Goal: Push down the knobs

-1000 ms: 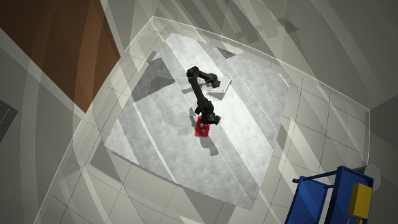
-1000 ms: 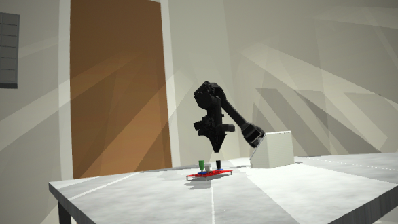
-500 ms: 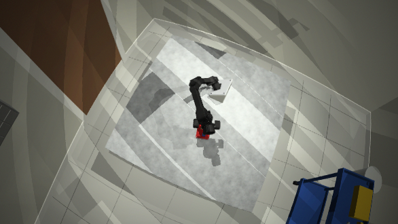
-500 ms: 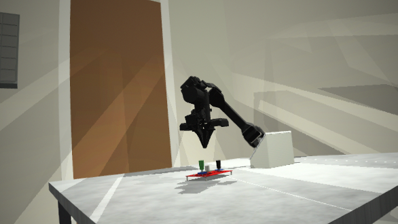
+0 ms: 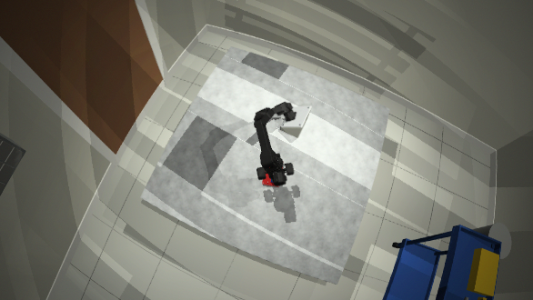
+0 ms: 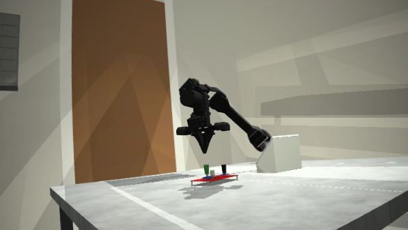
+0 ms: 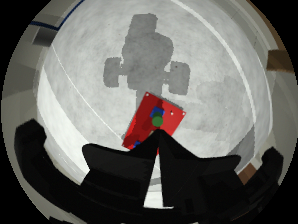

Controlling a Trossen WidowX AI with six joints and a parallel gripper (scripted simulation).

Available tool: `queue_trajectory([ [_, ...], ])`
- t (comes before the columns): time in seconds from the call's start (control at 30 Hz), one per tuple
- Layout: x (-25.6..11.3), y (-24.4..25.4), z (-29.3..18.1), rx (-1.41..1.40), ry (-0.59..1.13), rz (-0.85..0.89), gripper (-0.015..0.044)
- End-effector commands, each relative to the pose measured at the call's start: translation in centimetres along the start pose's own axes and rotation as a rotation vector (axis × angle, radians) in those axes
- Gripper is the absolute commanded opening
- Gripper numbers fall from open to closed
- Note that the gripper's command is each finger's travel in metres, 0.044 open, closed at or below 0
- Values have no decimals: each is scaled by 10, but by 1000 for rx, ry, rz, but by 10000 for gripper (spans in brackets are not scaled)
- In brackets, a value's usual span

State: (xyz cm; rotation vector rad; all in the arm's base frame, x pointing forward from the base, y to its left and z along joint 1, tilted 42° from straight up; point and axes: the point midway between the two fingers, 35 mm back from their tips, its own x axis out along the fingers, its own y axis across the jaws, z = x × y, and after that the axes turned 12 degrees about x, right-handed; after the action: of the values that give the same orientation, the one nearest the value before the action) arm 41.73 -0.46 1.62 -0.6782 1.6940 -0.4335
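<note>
The red circuit board (image 5: 267, 183) (image 6: 228, 177) (image 7: 172, 121) stands on short legs, largely hidden under the arm in the top view. A green knob (image 6: 206, 169) (image 7: 157, 121) stands upright over its blue potentiometer (image 6: 207, 178) (image 7: 157, 111). A black knob (image 6: 223, 169) stands upright over the other potentiometer (image 7: 136, 145); the wrist view does not show this knob. Whether either knob touches its potentiometer is too small to tell. My gripper (image 6: 205, 152) (image 7: 159, 132) is shut and empty, pointing down, a little above the green knob without touching it.
A pale block (image 6: 212, 172) stands on the board between the knobs. A white slant-faced box (image 5: 296, 120) (image 6: 287, 153) stands on the table (image 5: 227, 182) (image 6: 139, 205) by the arm's base. A blue cart (image 5: 411, 270) is beyond the table.
</note>
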Motion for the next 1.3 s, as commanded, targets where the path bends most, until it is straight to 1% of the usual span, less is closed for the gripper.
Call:
queue_trajectory([
  [0.0,14,0,-2,-12,17,-1,0],
  [0.23,16,0,-2,-12,17,-1,0],
  [0.63,34,-1,-3,-12,17,-2,0],
  [1.27,36,-1,-3,-12,17,-2,0],
])
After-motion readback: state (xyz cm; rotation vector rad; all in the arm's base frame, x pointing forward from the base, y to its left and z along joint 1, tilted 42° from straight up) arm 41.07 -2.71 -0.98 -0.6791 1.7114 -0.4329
